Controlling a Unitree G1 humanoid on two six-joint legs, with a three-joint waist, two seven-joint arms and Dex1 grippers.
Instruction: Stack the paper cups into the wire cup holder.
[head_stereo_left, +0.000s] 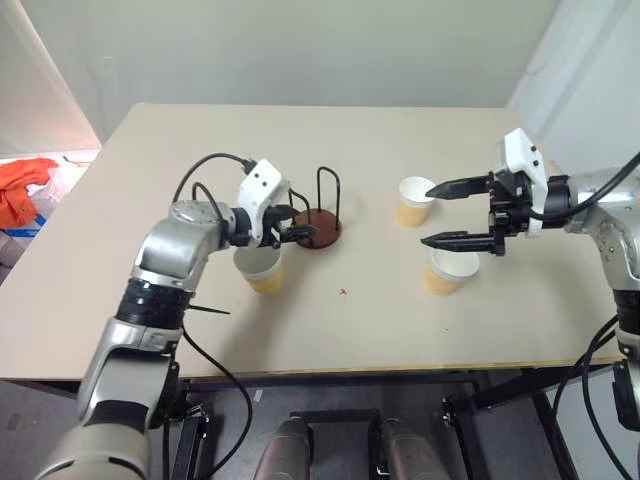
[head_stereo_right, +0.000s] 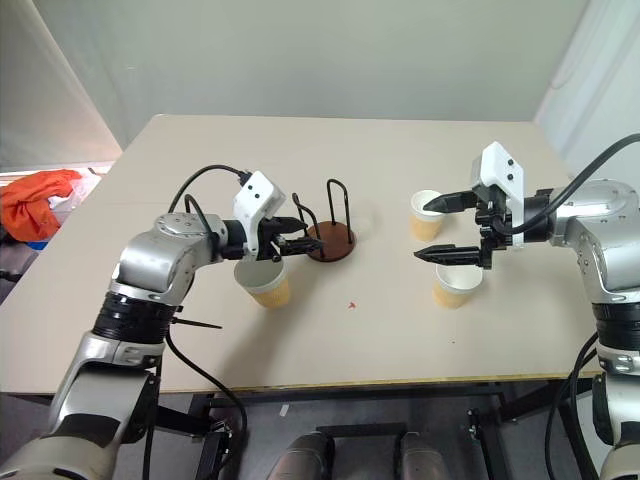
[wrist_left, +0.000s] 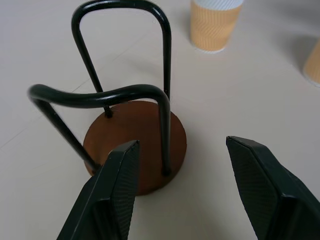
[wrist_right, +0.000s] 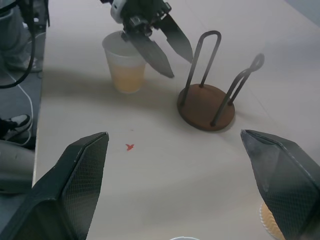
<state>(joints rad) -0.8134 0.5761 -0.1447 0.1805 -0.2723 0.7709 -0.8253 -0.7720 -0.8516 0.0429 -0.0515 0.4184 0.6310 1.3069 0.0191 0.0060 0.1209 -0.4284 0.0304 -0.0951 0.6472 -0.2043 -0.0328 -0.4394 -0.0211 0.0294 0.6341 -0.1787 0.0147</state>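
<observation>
Jaws on both arms stand apart and hold nothing. On the left gripper (head_stereo_left: 297, 224) they are partly spread and point at the wire cup holder (head_stereo_left: 320, 222), their tips just short of its reddish-brown base and black wire loops. One paper cup (head_stereo_left: 261, 268) stands upright on the tabletop (head_stereo_left: 150, 170) just below that gripper, apparently untouched, though the arm partly hides it. On the right gripper (head_stereo_left: 438, 214) the jaws are spread wide and point toward the holder from well apart. A second paper cup (head_stereo_left: 414, 200) stands upright beyond its upper finger, and a third paper cup (head_stereo_left: 448, 270) stands upright just beneath the lower finger. The holder has no cup in it. A small red mark (head_stereo_left: 343, 292) lies on the tabletop.
</observation>
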